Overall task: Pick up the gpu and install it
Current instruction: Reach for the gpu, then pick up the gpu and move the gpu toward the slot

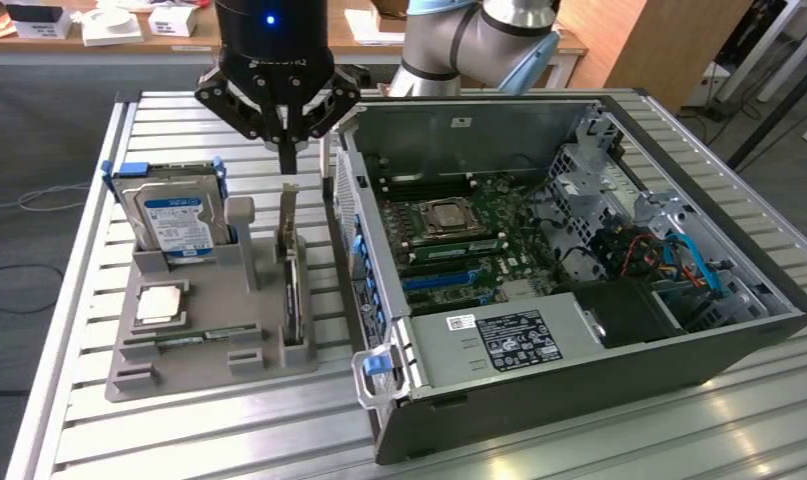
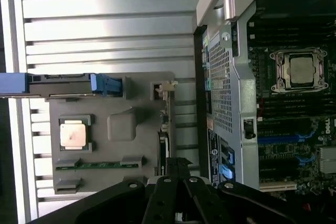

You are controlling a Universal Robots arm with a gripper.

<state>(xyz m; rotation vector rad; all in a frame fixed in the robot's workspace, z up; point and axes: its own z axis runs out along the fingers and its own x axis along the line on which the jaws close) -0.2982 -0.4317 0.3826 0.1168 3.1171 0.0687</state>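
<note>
The task is at its very start. The gpu [image 1: 291, 270] has not yet been lifted: it stands on its long edge in a slot of the grey holder [image 1: 190, 375] on the bench [image 1: 243, 435], on the side of the holder nearest the open computer case [image 1: 537, 410]. Its pale metal bracket points up at the end farther from the exterior camera. The hard drive [image 1: 176, 220], the processor [image 1: 160, 305] and the memory stick [image 1: 196, 338] also sit in their places in the holder. The case lies on its side with the cover off and the motherboard [image 1: 470, 240] exposed, and no card can be seen in the blue expansion slots [image 1: 443, 282], so both the pick and the install are left to do.

The end effector [image 1: 287, 160] hangs high above the part of the gpu nearer the exterior camera, its two fingers pressed together into one thin dark blade and holding nothing. A wide gap separates the fingertips from the top of the card, so they are still well above it. In the wrist view the gpu [image 2: 164, 129] runs edge-on along the holder, and the end effector [image 2: 177, 163] sits just beside its line.
</note>
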